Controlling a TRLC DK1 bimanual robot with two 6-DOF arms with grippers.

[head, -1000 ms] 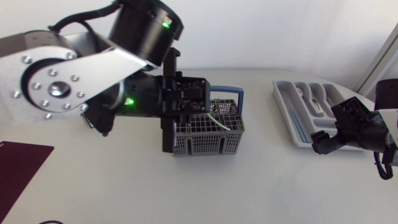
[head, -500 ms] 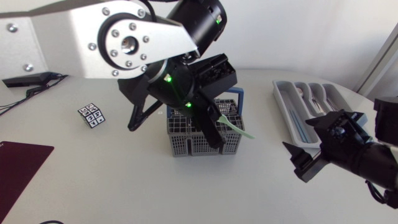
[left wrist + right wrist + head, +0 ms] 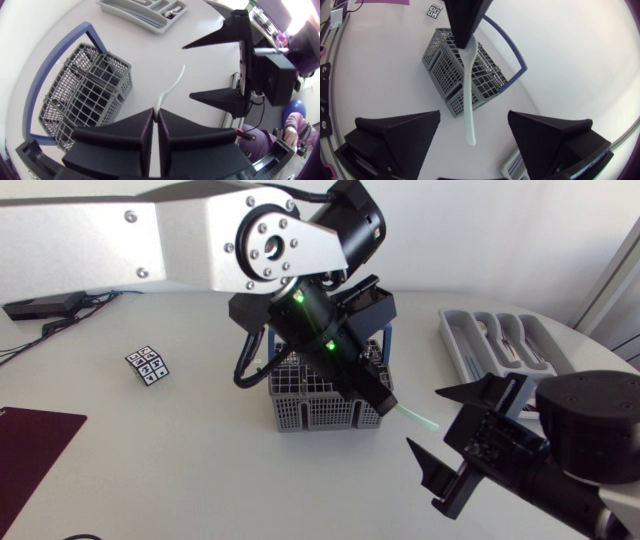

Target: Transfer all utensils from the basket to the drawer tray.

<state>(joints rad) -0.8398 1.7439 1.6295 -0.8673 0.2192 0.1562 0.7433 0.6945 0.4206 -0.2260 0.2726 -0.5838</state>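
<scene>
A grey wire basket (image 3: 320, 395) with a blue handle stands mid-table, also visible in both wrist views (image 3: 85, 95) (image 3: 465, 75). My left gripper (image 3: 385, 402) (image 3: 155, 115) hangs just to the basket's right, shut on one end of a thin pale green utensil (image 3: 415, 417) (image 3: 172, 87) (image 3: 469, 110). The utensil's free end points toward my right gripper (image 3: 450, 435) (image 3: 474, 117), which is open. That end lies in the gap between the right fingers and touches neither. The grey drawer tray (image 3: 455, 345) (image 3: 142, 10) lies at the back right.
Several pieces of cutlery (image 3: 500, 330) lie in the tray's compartments. A small patterned cube (image 3: 147, 365) sits left of the basket. A dark maroon mat (image 3: 35, 440) lies at the front left edge, and a black cable (image 3: 40, 308) at the back left.
My left gripper has lifted the green utensil out of the basket and swung it right. My right arm has come from beside the tray toward the front middle, its open fingers meeting the utensil's tip.
</scene>
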